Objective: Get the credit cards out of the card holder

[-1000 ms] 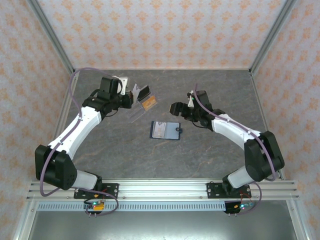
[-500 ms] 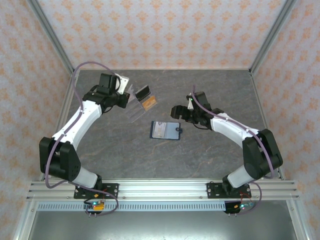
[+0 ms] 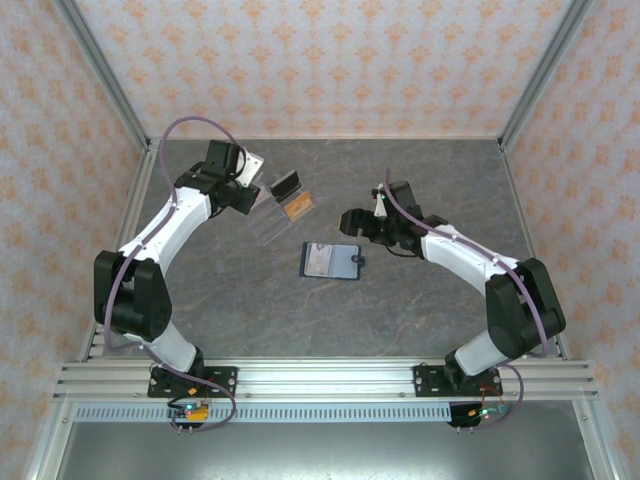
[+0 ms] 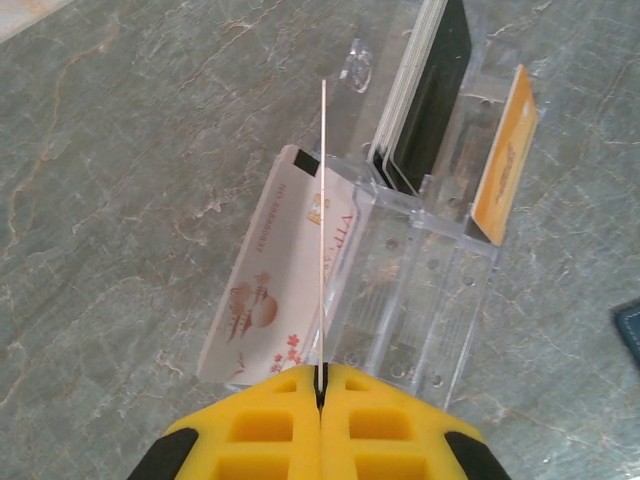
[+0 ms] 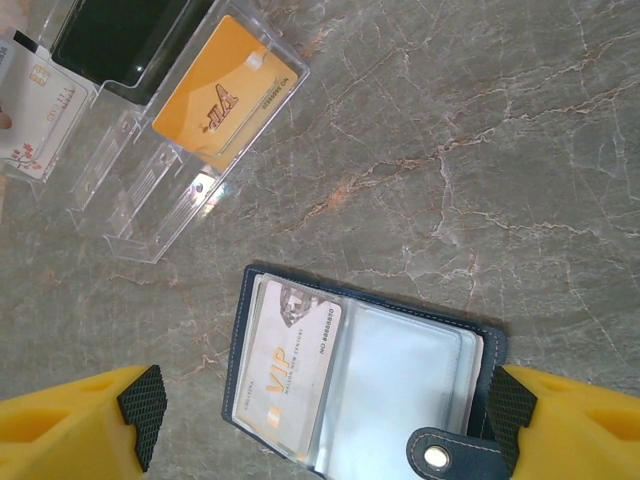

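Note:
The card holder (image 3: 331, 261) lies open on the table, its tab (image 5: 440, 457) at the near right. A pale VIP credit card (image 5: 285, 375) sits in its left clear pocket. My right gripper (image 5: 325, 410) hovers open above it, one finger (image 5: 140, 415) off each side of the wallet, touching nothing. My left gripper (image 4: 322, 375) is shut on a thin credit card (image 4: 323, 230) seen edge-on, held over the near end of the clear acrylic stand (image 4: 430, 290). In the top view the left gripper (image 3: 252, 197) is just left of the stand (image 3: 280, 208).
The stand holds an orange card (image 4: 505, 155), dark cards (image 4: 430, 95) in its back slot and a white flowered card (image 4: 275, 290) leaning at its low end. Metal frame posts and patterned walls bound the grey marble table (image 3: 400, 310).
The left arm has swung its elbow away from the left wall and the left gripper has drawn slightly left, still holding its card. The right arm has barely moved.

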`<state>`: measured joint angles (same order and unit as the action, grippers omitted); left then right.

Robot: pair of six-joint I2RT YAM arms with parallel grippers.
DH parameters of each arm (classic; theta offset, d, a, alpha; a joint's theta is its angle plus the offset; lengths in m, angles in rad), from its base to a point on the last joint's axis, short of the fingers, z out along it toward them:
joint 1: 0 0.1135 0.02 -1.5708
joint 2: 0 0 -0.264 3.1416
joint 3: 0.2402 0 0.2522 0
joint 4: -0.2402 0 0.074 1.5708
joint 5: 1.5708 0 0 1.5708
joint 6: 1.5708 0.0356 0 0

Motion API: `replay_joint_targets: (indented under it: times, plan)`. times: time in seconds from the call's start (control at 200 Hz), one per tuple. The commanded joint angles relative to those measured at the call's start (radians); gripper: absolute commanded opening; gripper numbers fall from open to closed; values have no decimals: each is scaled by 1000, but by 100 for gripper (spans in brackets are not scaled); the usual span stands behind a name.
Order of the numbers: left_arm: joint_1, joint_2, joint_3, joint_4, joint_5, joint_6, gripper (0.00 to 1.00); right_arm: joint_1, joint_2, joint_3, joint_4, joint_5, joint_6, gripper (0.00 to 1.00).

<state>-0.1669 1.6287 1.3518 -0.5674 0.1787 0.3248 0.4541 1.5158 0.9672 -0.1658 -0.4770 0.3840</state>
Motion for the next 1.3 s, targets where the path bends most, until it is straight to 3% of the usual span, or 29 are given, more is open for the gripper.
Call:
replay_joint_targets:
  times: [0.0,0.31,1.291]
  plan:
    - [20,15,45,-35,9,50,0,-6,1,36,-4,-12,15,85]
    - [47,91,99,-106,67,110,0,-6,43,85,-32,-41,29,85]
    - [96,99,126,-125,82,186,0,-5,104,123,-51,-68,58,83]
